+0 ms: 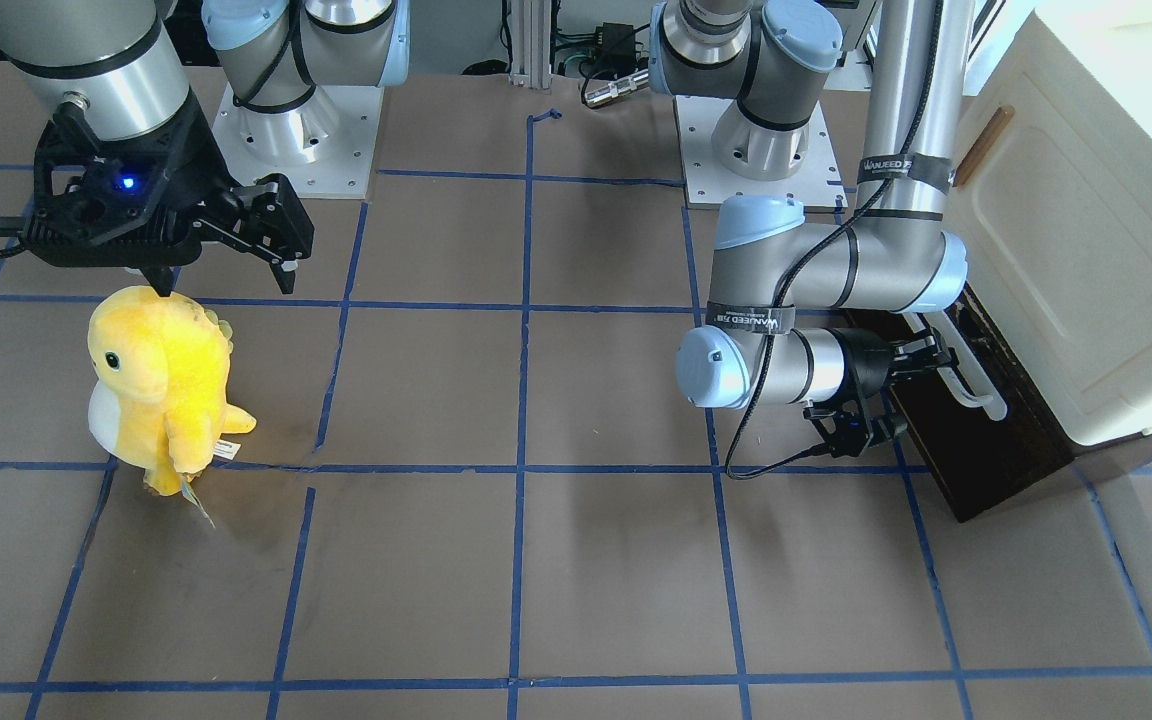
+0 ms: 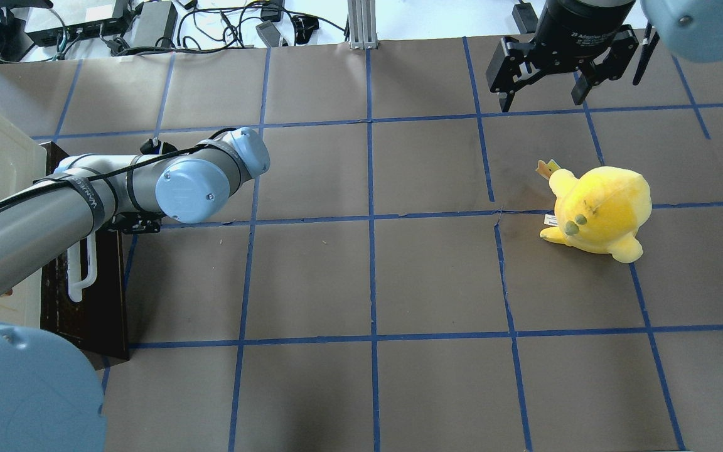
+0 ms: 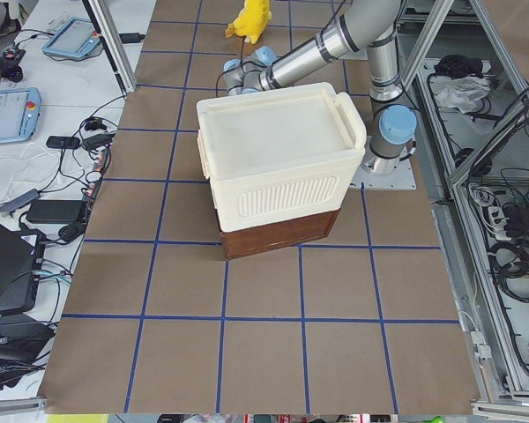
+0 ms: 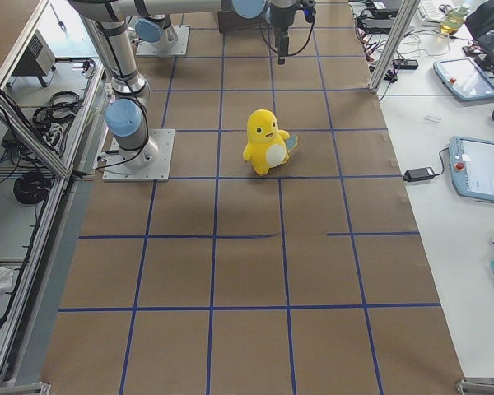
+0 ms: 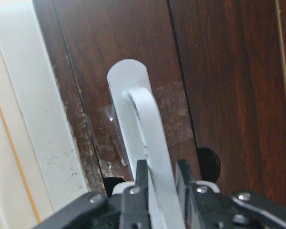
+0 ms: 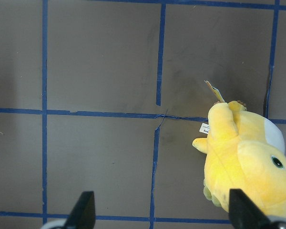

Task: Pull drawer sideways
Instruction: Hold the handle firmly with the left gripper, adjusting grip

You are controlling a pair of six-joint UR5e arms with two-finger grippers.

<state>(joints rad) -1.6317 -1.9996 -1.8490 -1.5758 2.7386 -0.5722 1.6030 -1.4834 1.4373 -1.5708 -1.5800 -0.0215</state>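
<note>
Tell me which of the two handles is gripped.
The long white bar handle on the dark brown drawer, clamped in the left tool; the small brown handle is free.

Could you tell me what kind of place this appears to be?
Likely a robotics lab: a table gridded with blue tape, a teach pendant on a side bench, and aluminium framing around it.

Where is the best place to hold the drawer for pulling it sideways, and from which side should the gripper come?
Grip the white bar handle of the drawer, coming straight at its dark front. The bar stands off the wood, so a finger fits on each side. The left gripper is shut on it this way, near one end.
</note>
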